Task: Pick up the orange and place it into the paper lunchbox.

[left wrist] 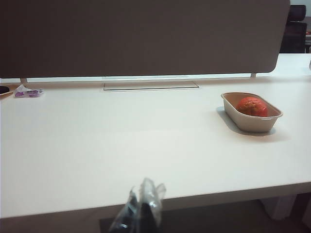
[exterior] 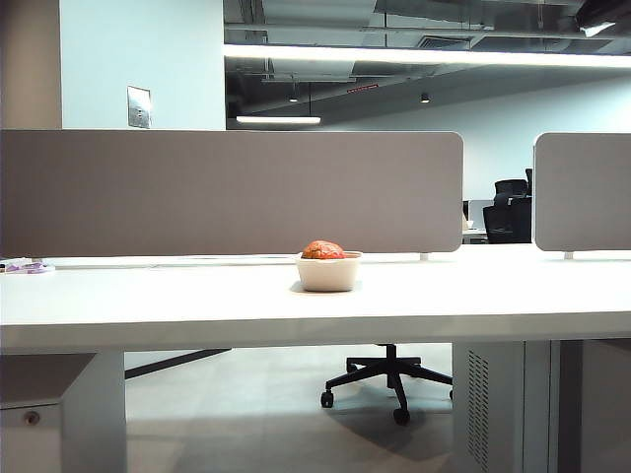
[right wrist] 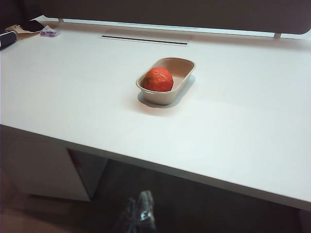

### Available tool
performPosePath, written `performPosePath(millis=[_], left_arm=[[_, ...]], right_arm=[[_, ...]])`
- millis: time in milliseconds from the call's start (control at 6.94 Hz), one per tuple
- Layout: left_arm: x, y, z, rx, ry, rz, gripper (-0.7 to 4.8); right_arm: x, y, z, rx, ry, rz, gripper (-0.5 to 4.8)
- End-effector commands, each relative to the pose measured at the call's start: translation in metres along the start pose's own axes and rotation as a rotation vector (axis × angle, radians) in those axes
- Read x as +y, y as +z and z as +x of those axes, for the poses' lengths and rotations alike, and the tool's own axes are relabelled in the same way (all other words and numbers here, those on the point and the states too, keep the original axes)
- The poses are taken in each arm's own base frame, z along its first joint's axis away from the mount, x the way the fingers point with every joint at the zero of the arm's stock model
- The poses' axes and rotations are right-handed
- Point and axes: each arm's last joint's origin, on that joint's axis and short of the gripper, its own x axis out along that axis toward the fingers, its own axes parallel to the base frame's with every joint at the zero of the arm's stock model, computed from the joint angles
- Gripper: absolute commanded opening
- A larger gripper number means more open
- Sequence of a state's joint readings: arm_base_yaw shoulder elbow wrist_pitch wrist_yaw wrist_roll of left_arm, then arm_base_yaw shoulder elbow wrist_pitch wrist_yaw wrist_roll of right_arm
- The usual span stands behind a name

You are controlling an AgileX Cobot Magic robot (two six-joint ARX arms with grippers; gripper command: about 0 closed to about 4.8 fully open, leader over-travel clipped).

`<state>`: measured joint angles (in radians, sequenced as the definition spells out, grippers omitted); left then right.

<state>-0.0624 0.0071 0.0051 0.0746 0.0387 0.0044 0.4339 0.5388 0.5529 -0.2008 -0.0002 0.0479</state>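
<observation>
**Orange in the box, both grippers back off the table**

Nearest first: left gripper (left wrist: 141, 206) sits well above table height at the near edge, just its blurred fingertips poking into the left wrist view, wrapped in something clear & crinkly. Tips look pressed together, nothing between them, but too blurred to call, so can't tell for sure. Right gripper (right wrist: 138, 213) hangs higher than the table top, out in front of the table over dark floor, also blurred; clenched tight, empty.

Neither gripper shows in the exterior view.

Onto the table (exterior: 177, 296): wide, white, mostly bare. Mid-table stands the paper lunchbox (exterior: 329, 274), cream, oblong w/ rounded ends, rolled rim, upright. Orange (exterior: 323, 250) sits inside it, pushed toward one end, orange-red, top poking above the rim. Right wrist view shows it well (right wrist: 158, 79) inside the box (right wrist: 181, 73); left wrist view too: orange (left wrist: 251, 106), box (left wrist: 243, 124).

Further back: a cable slot (left wrist: 150, 86) along the far edge. Far left corner: small purple-white scrap (left wrist: 26, 91). Behind the far edge, a grey divider panel (exterior: 232, 192), a 2nd panel (exterior: 584, 192) to the right. Beyond, under the table, an office chair base (exterior: 389, 382).
</observation>
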Motion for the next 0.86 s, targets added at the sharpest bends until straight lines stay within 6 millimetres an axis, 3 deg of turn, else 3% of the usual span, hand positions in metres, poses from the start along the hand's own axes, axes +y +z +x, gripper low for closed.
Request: performPosePath(millis=[144,864], left_arm=[[0.0016,-0.0085,-0.0005,0.082,0.068,-0.014,-0.06],[0.0060,-0.0087,-0.0008,0.084,0.106,-0.038,-0.06]], right_arm=[[0.0001,0.0020,-0.0007,-0.015,0.000,0.004,0.00],[0.0001,0.0020,-0.0007,-0.015,0.000,0.004,0.00]])
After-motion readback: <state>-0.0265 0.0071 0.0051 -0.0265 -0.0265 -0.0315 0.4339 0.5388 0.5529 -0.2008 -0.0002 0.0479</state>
